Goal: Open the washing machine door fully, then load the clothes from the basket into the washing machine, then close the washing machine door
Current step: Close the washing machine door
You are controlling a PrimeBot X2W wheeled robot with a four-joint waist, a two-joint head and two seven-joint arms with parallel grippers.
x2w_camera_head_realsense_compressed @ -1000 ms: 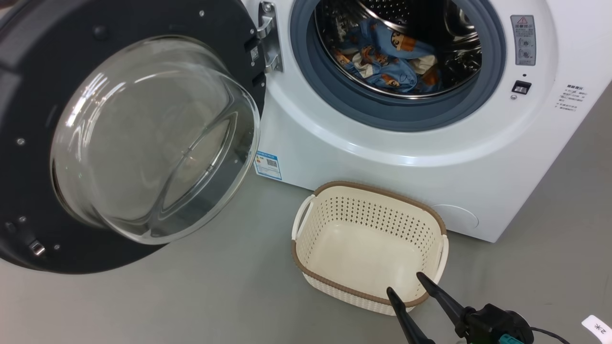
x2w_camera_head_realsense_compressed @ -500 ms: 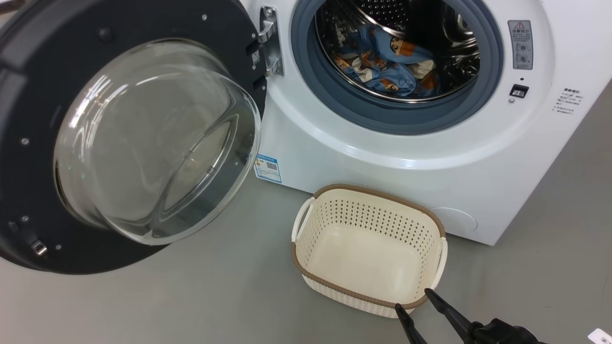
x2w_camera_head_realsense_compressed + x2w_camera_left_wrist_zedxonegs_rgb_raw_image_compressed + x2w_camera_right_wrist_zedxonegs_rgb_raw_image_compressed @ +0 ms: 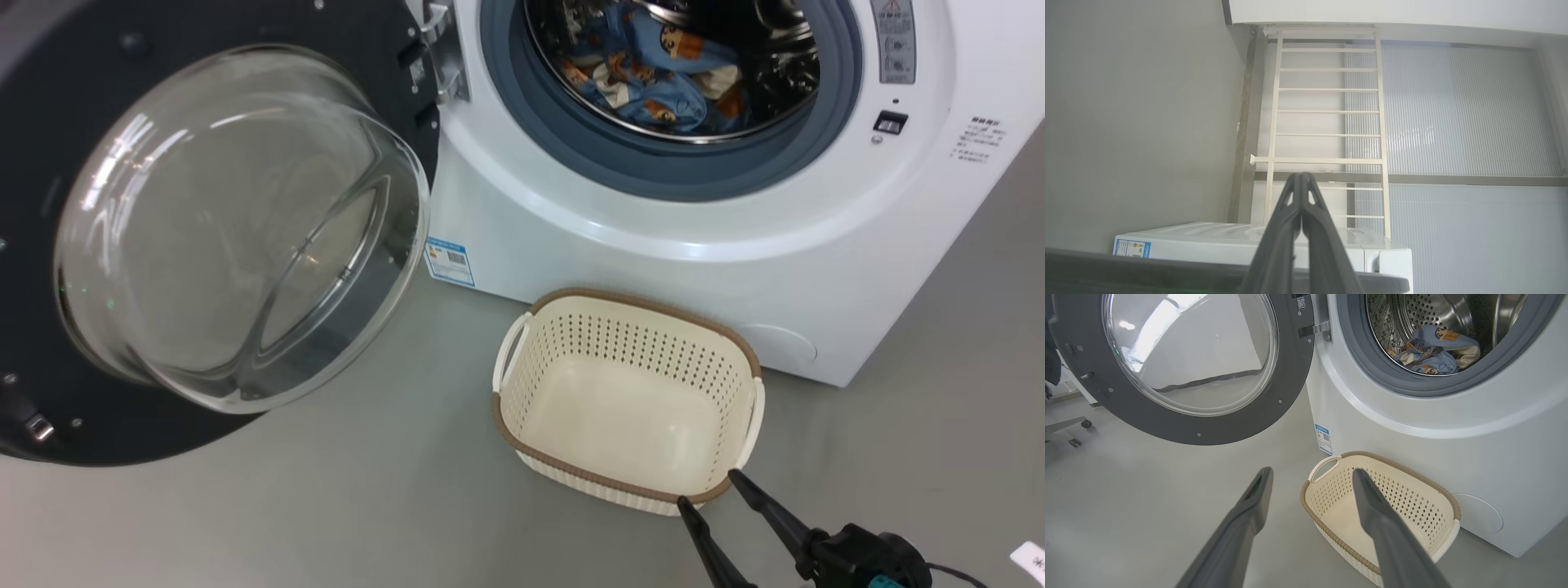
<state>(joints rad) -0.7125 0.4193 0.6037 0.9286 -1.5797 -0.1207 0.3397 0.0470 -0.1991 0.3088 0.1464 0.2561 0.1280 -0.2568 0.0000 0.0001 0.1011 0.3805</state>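
Note:
The washing machine point(image 3: 653, 269) stands with its door point(image 3: 237, 220) swung wide open to the left, glass bowl facing me. The light blue clothes point(image 3: 653, 73) lie inside the steel drum. On the floor in front sits the basket point(image 3: 637, 359), with nothing in it. My right gripper point(image 3: 709, 488) is open and holds nothing, just above the basket's near right rim. In the right wrist view the right gripper point(image 3: 1311, 471) points over the basket point(image 3: 1412, 506), towards the door point(image 3: 1196, 355) and the clothes point(image 3: 1429, 351). My left gripper point(image 3: 1301, 176) is shut on nothing and points away past the washing machine point(image 3: 1229, 241).
Grey floor surrounds the basket and lies under the open door. Chair castors point(image 3: 1077, 433) stand at the far left beyond the door. A white tag point(image 3: 1030, 562) lies on the floor at the lower right. A white ladder-like rack point(image 3: 1327, 110) stands behind the machine.
The head view has shifted, so the machine and door sit slightly higher and further left. My right gripper stays open, its tips a little further back and to the right over the basket's near rim.

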